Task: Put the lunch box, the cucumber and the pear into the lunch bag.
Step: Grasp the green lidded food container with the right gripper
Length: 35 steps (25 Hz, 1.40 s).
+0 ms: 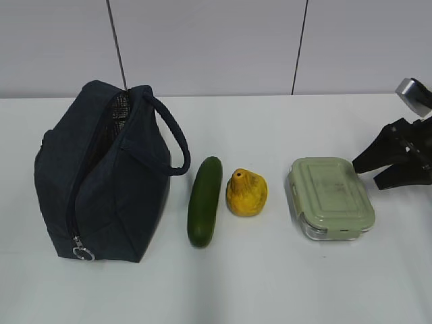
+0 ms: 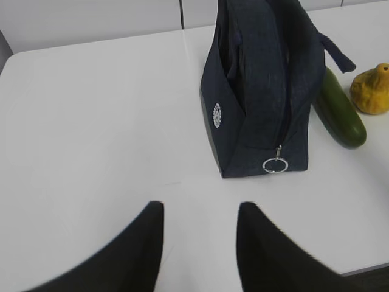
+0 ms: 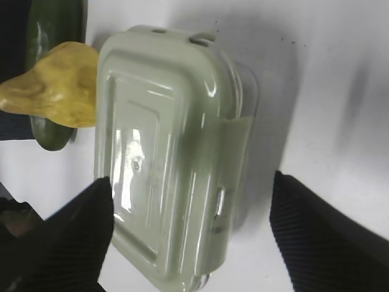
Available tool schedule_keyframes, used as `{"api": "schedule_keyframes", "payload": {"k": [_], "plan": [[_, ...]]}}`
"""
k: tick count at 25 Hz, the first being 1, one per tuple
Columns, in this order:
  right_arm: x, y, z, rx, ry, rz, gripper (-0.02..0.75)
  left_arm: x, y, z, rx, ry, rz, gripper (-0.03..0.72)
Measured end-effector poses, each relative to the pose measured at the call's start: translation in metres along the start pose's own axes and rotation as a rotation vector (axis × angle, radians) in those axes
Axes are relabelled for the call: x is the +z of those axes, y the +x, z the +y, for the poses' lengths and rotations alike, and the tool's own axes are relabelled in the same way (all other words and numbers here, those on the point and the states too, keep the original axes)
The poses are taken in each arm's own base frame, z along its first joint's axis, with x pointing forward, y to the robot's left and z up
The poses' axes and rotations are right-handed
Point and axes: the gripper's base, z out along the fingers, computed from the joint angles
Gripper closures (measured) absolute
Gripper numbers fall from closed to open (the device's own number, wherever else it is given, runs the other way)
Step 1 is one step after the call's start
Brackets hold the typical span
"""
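Sage-green plastic over clear walls: that is the lunch box [image 1: 331,197], lying flat on the white bench [image 1: 283,283] at the right of the row, and it looks like the first thing for me to lift. My right pincer [image 1: 370,170] hangs just beside its far right edge with the jaws spread wide; from the wrist camera the two dark fingers [image 3: 316,243] stand either side of the lid [image 3: 170,164], nothing between them touching yet. I judge the box stiff and fairly light if empty, though I cannot tell whether anything is inside. The lid is glossy and the corners rounded, so a grip on the corners would likely slip. I would close across the short width, pads on the straight side walls below the lid's lip, clear of the snap flaps.

Beside it to the left sits the pear [image 1: 246,193], upright, yellow with brownish marks, and next to that the cucumber [image 1: 205,200], lying lengthwise. From the right wrist the pear overlaps the cucumber, but the outer camera shows a gap. The pear seems soft-skinned and awkwardly tapered, best taken around its fat lower half. The cucumber looks firm and smooth, prone to rolling, best pinched at mid-length.

At the far left stands the lunch bag [image 1: 101,175], dark navy, zipper parted along the top with only a dark inside showing, ring pull [image 2: 275,165] hanging at the near end. Soft fabric may sag shut. My left pincer [image 2: 200,240] hovers over bare bench short of the bag, part open and empty.
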Motion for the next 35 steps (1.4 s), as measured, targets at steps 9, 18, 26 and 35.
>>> {"api": "schedule_keyframes", "payload": {"k": [9,18,26,35], "plan": [[0.005,0.006,0.000,0.001,-0.029,-0.001,0.114,0.000,0.000,0.000,0.000,0.000,0.000,0.447],[0.006,0.007,-0.001,-0.002,-0.029,0.000,0.114,0.000,0.000,0.000,0.000,0.000,0.000,0.447],[0.018,0.007,-0.011,-0.003,-0.064,-0.004,0.114,0.000,0.000,0.000,0.000,0.000,0.000,0.447],[0.024,0.008,-0.016,-0.019,-0.073,0.002,0.114,0.000,0.000,0.000,0.000,0.000,0.000,0.447]]}}
